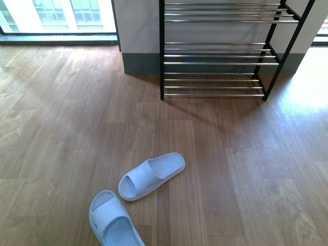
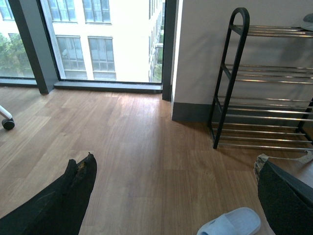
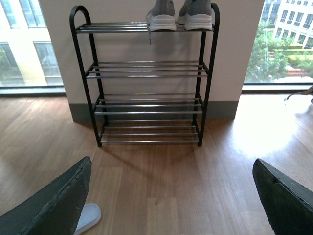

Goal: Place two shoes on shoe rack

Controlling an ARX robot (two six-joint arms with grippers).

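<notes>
Pale blue and smooth-looking, the farther sandal lies slantwise on the floor. The nearer sandal is just beside it, pointing another way and partly cut off by the front view's lower edge. Both are well apart from the shoe rack, whose top tier already carries the grey sneakers side by side. The left gripper has its fingers spread wide with nothing between them, and the right gripper is the same, so neither sandal is in hand yet. Standing here, I'd worry about three things. The moulded strap looks slick enough to slide out of a pinch. The two sandals lie at different angles, so a single line of approach won't suit both. And the shelves are only thin chrome rods with gaps (nothing solid to land on), so a sandal set down crooked could tip between them or skate off the front. The floor is warm brown wood-look planking with a slight sheen, washed bright by sun to the right of the rack. Behind is a white wall with a grey skirting and tall windows either side.
</notes>
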